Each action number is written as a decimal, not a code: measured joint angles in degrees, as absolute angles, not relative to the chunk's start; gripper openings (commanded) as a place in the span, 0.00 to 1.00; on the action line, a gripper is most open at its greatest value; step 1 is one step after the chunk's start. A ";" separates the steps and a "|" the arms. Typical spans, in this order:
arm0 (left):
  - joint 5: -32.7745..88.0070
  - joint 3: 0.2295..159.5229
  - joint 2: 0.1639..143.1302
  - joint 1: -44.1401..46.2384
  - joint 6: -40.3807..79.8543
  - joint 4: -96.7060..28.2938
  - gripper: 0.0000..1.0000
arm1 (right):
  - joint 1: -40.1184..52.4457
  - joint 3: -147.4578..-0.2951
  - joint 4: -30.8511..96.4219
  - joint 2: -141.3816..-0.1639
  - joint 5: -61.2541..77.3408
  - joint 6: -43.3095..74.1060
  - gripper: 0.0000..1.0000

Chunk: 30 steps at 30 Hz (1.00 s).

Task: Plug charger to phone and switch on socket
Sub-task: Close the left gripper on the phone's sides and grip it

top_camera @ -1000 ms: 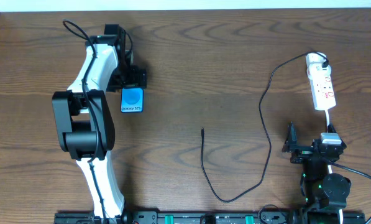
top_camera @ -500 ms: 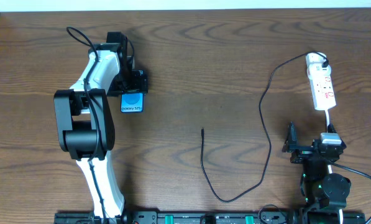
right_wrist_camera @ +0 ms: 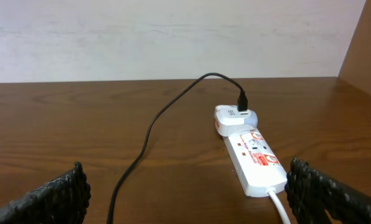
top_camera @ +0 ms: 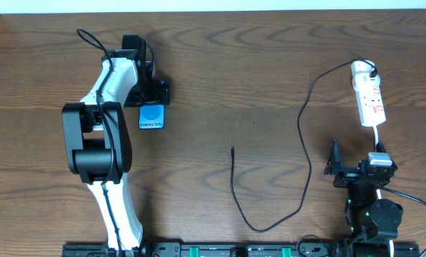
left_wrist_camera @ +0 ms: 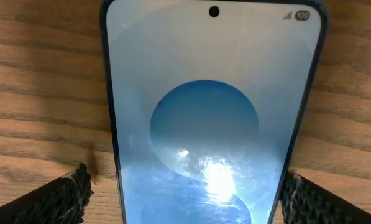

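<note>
On the left of the worktop [top_camera: 255,86], the left pincer [left_wrist_camera: 185,190], spread wide and holding nothing, straddles the flat-lying phone [left_wrist_camera: 213,93], which may skid or tilt if squeezed off-centre

The left gripper [left_wrist_camera: 185,202] is straddling the phone [top_camera: 152,116] with its fingers [left_wrist_camera: 67,199] spread wide, leaving only a thin strip of wood along the left long edge, and the left arm [top_camera: 98,143] is blocking the phone's left side. To the phone's right, bare table [top_camera: 234,71] is lying open as far as the cable [top_camera: 303,128]. Beyond the cable's loop, far right of the phone, the power strip [top_camera: 369,100], its white cord [top_camera: 377,135] and the wide-open right gripper [top_camera: 355,168] are crowding the edge.
</note>
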<state>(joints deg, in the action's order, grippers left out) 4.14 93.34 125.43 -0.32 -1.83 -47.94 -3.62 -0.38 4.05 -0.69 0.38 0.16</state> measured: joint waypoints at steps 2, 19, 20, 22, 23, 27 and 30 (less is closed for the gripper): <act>4.12 93.34 125.43 -0.32 -1.98 -47.94 0.98 | -3.62 -0.38 4.05 -0.69 0.38 0.16 0.99; 4.12 93.34 125.43 1.02 -2.00 -47.53 0.98 | -3.62 -0.38 4.05 -0.69 0.38 0.16 0.99; 4.12 93.34 125.43 1.10 -1.98 -47.53 0.98 | -3.62 -0.38 4.05 -0.69 0.38 0.16 0.99; 4.12 93.34 125.43 1.15 -2.00 -47.53 0.98 | -3.62 -0.38 4.05 -0.69 0.38 0.16 0.99; 4.12 93.34 125.43 1.15 -2.00 -47.53 0.98 | -3.62 -0.38 4.05 -0.69 0.38 0.16 0.99; 3.90 93.34 125.43 1.15 -1.98 -47.46 0.98 | -3.62 -0.38 4.05 -0.69 0.38 0.16 0.99; 3.38 93.34 125.45 1.15 -1.98 -47.46 0.98 | -3.62 -0.38 4.05 -0.69 0.38 0.16 0.99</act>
